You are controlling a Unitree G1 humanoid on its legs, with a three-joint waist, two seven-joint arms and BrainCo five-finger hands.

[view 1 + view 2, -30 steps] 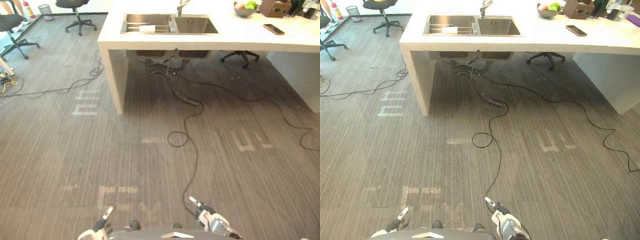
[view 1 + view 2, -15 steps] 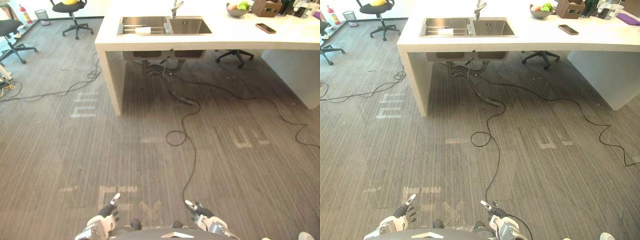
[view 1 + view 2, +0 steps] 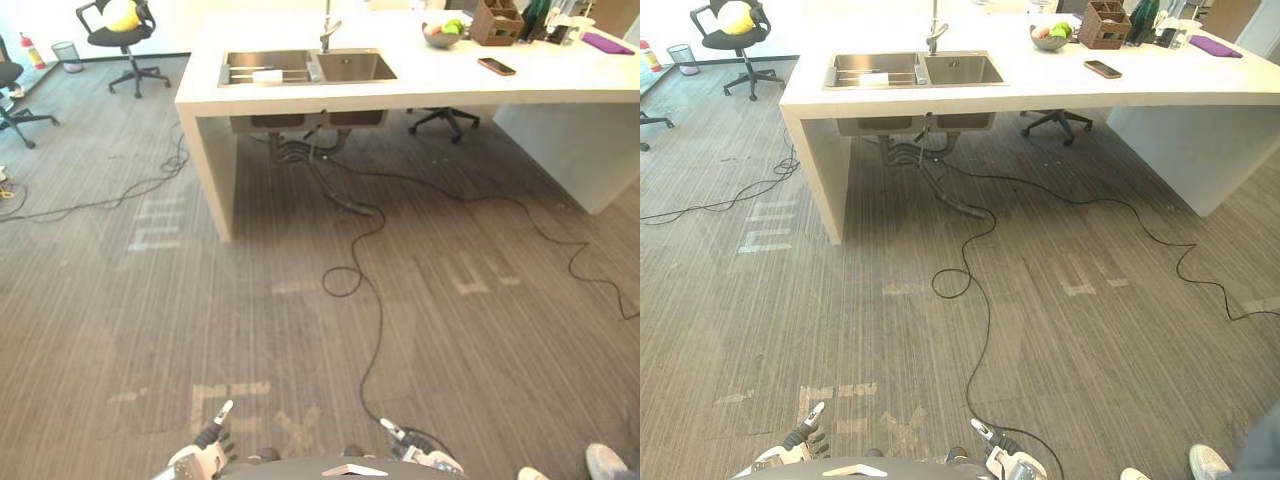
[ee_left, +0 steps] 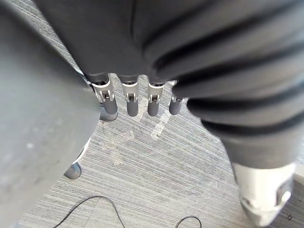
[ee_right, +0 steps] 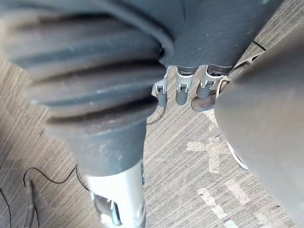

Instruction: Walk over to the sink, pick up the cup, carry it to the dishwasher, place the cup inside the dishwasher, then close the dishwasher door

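A white cup [image 3: 266, 75] was seen lying on a rack [image 3: 240, 72] across the left basin of the steel sink [image 3: 355, 68]. The sink was set into a long white counter [image 3: 440, 82] at the far side of a grey carpeted floor [image 3: 150, 330], well apart from the robot. A tap [image 3: 327, 28] was mounted behind the basins, and a fruit bowl [image 3: 440, 34] and a phone [image 3: 496, 66] were laid farther right along the counter. The left hand [image 3: 203, 456] and right hand [image 3: 425, 458] were pictured low at the near edge of the head views. Both were released, the left hand's fingers [image 4: 132, 100] and the right hand's fingers [image 5: 183, 94] extended straight above the carpet. An office chair [image 3: 125, 38] was placed at far left, and a person's shoe [image 3: 605, 462] was caught at lower right.
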